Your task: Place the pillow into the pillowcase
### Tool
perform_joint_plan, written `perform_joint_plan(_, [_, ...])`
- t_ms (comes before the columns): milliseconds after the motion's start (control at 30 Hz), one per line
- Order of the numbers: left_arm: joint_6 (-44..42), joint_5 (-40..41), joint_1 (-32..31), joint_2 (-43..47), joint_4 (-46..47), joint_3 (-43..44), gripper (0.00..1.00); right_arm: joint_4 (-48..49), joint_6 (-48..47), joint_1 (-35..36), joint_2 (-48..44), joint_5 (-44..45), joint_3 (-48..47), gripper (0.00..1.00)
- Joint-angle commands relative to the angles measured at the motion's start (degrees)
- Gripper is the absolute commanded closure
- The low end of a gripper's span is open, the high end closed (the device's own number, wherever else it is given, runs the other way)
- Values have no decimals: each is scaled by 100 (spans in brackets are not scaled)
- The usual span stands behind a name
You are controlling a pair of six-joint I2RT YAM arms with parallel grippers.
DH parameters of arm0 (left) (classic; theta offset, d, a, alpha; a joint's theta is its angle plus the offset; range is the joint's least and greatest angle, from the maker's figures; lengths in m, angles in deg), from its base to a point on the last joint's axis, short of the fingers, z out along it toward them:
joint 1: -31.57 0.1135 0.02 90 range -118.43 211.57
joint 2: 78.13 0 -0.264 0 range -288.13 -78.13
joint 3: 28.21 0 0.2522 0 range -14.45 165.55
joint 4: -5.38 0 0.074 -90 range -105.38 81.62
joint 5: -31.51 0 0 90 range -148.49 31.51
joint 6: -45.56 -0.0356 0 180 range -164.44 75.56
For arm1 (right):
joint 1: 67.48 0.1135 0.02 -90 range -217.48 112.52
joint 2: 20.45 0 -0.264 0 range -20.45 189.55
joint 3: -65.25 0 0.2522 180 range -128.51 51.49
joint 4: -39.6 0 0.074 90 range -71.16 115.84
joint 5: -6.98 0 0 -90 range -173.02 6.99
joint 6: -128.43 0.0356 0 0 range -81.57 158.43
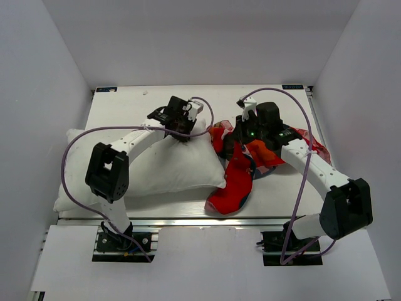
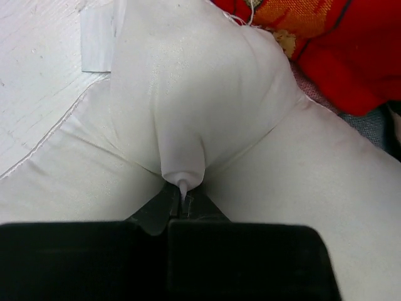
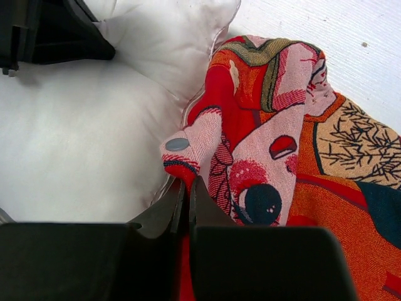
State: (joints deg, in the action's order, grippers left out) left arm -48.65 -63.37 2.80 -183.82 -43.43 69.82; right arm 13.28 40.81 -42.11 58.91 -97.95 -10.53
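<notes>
Across the left half of the surface (image 1: 128,106), found the pillow (image 1: 169,166) lying flat, plump and white, with one long edge along the near side and its far right corner drawn up into a peak. Saw the left fingers (image 2: 153,216) closed tight on the upper face just in from that corner, pinching a small tuck of white fabric between them, with creases fanning out from the pinch. From above, noted the same grip sitting just in from the raised corner.

Just right of the pillow, found the pillowcase (image 1: 233,182) heaped in a crumpled red pile at the middle right of the surface. Saw one fold trailing toward the near edge and its left side touching the pillow.

Saw the right fingers (image 3: 203,216) shut on a folded edge of the pillowcase, dull pink side out, with a printed rosy-cheeked face (image 3: 257,175) just beside the grip. Spotted a small grey disc (image 3: 177,143) on the pinched fold, perhaps a snap or only a print mark; too small to tell.

Found the pillow wholly outside the pillowcase, with the two cloths meeting between the two grips. Could not make out the opening of the pillowcase from any view.
</notes>
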Motion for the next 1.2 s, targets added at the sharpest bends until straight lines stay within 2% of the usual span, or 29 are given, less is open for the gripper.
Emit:
perform_joint_plan(0, [148, -134, 12, 363, -354, -647, 100, 175, -70, -5, 1, 35, -153, 100])
perform_joint_plan(100, [280, -574, 12, 1110, -152, -806, 100, 201, -79, -5, -34, 87, -153, 100])
perform_joint_plan(300, [736, -1303, -5, 3182, -125, -1209, 100, 297, 149, -5, 27, 228, -275, 100])
perform_joint_plan(567, [1378, -1946, -128, 4608, -266, -2221, 100, 271, 413, 12, 493, 79, -811, 100])
perform_joint_plan(767, [1765, -2210, -313, 4856, 68, -2573, 100, 280, 571, 170, 889, 44, -1417, 100])
perform_joint_plan(1033, [1695, -2201, -418, 4321, 314, -2398, 100, 377, 686, 390, 1065, 35, -1954, 100])
perform_joint_plan(1167, [1616, -1842, -418, 4013, 384, -2380, 100, 377, 668, 443, 951, -26, -1920, 100])
